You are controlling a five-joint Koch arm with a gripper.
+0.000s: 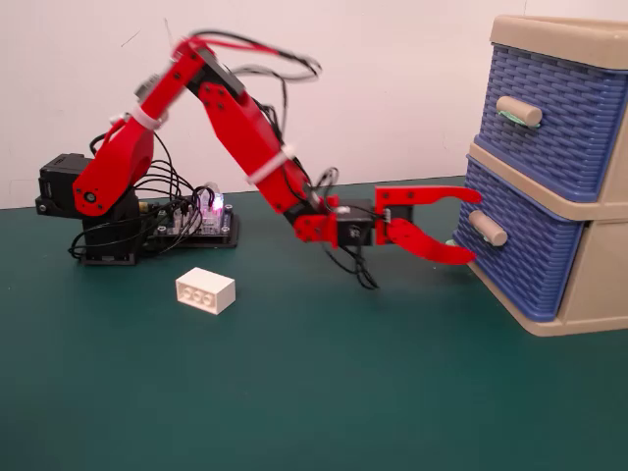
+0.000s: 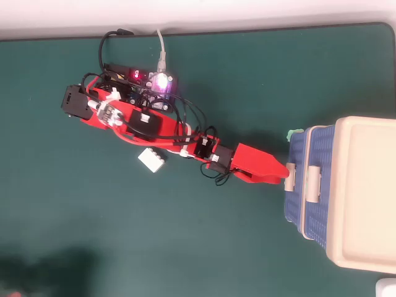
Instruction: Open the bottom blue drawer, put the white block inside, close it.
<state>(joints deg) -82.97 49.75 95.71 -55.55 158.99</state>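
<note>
Now | gripper (image 1: 473, 228) part open, jaws above and below handle (image 1: 487, 228) of the bottom blue drawer (image 1: 520, 250), likely for pulling | the white block (image 1: 205, 290) far left on mat, waiting

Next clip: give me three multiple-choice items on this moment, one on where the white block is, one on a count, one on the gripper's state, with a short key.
1. The white block lies:
A. on the green table, near the arm's base
B. inside a drawer
C. in the gripper

2. Blue drawers in the frame:
A. one
B. two
C. three

3. The gripper is:
A. shut on the block
B. shut, empty
C. open, jaws above and below the bottom blue drawer's handle

Key: 1 A, it lies on the table. 2 B, the upper blue drawer over the bottom blue drawer. 3 C, a gap shows between the jaws.
</note>
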